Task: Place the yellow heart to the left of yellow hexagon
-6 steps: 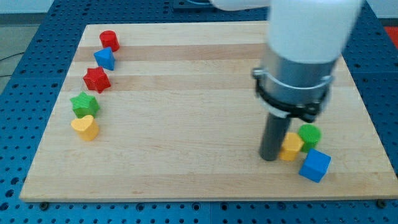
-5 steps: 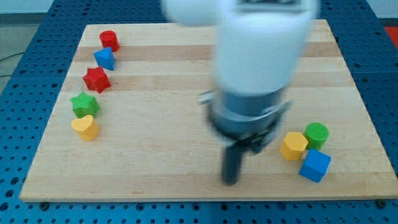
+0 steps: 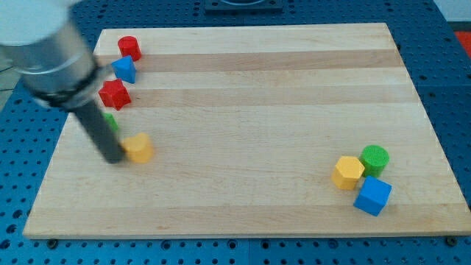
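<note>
In the camera view the wooden board point(image 3: 243, 88) holds eight blocks: two yellow, two green, two blue, two red. My tip point(image 3: 114, 157) is bare, grasping nothing, and touches the yellow heart point(image 3: 138, 148) just to its right. Behind the rod a green star point(image 3: 110, 122) is mostly hidden. Above the tip lie a red star point(image 3: 114, 94), blue block point(image 3: 124, 69) and red cylinder point(image 3: 129, 47). Far to the right sits the yellow hexagon point(image 3: 346, 172), touching a green cylinder point(image 3: 374, 159) and blue cube point(image 3: 372, 195).

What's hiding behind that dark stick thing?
Behind the rod, a green block peeks out, mostly covered, so its shape is hidden. My tip sits just left of the yellow heart.
</note>
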Robot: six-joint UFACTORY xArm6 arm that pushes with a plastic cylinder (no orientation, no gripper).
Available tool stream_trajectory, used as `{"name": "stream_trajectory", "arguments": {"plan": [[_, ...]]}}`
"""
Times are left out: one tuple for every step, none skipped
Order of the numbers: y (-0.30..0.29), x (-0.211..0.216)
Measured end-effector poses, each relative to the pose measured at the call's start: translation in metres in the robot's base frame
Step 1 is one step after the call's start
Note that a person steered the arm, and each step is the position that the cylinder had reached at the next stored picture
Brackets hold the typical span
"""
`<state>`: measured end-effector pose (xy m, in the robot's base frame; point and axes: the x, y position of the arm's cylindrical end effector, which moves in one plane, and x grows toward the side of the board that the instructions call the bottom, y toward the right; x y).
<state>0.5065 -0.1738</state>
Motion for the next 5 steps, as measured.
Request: {"name": "stream_trajectory", "arguments": {"plan": [[0.071,-0.008],[0.073,-0.029],[0.075,-0.053],[0.119,-0.050],[0.186,-0.024]]}}
